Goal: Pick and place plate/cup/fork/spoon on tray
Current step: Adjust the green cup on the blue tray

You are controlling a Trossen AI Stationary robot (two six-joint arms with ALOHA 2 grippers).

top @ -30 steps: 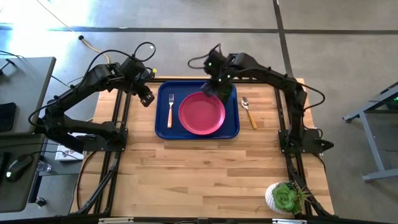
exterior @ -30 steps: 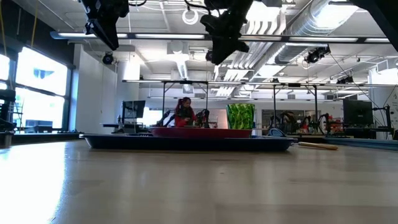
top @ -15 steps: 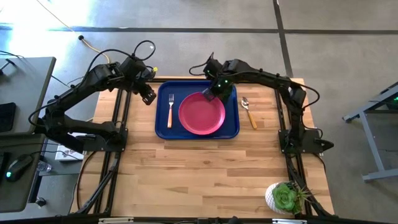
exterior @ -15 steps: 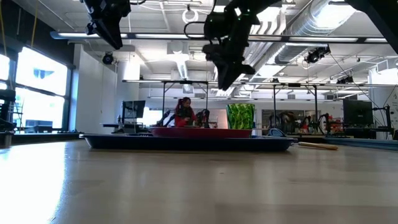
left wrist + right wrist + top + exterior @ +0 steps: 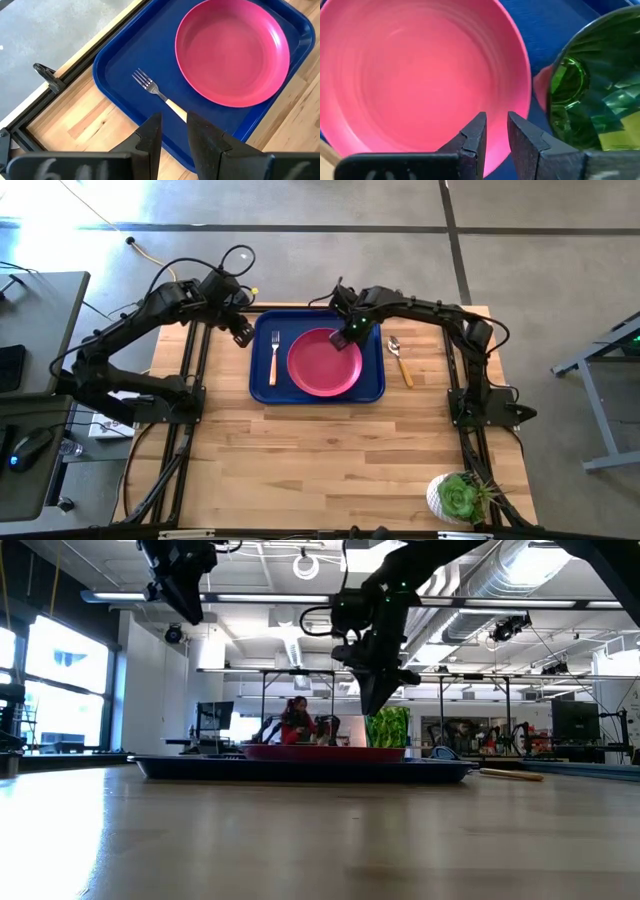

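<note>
The dark blue tray (image 5: 262, 380) lies on the table's far half. On it lie the pink-red plate (image 5: 322, 368) and, left of the plate, the orange-handled fork (image 5: 273, 357). The green cup (image 5: 590, 85) stands upright on the tray by the plate's far right rim, and also shows in the low view (image 5: 387, 728). In the high view my right arm mostly covers it. The spoon (image 5: 400, 360) lies on the wood right of the tray. My right gripper (image 5: 495, 120) is part open and empty above the plate's far part (image 5: 338, 340). My left gripper (image 5: 243, 335) is part open and empty, high beside the tray's far left corner.
A white pot with a green succulent (image 5: 458, 498) stands at the table's near right corner. The table's near half is bare wood (image 5: 320, 460). Dark frame rails run along the left and right table edges. A person shows far off in the low view (image 5: 295, 718).
My right gripper has gone from above the cup toward the plate, down and toward the table's near side, and has turned about. The cup stays standing on the tray. Plate, fork and spoon have not moved.
</note>
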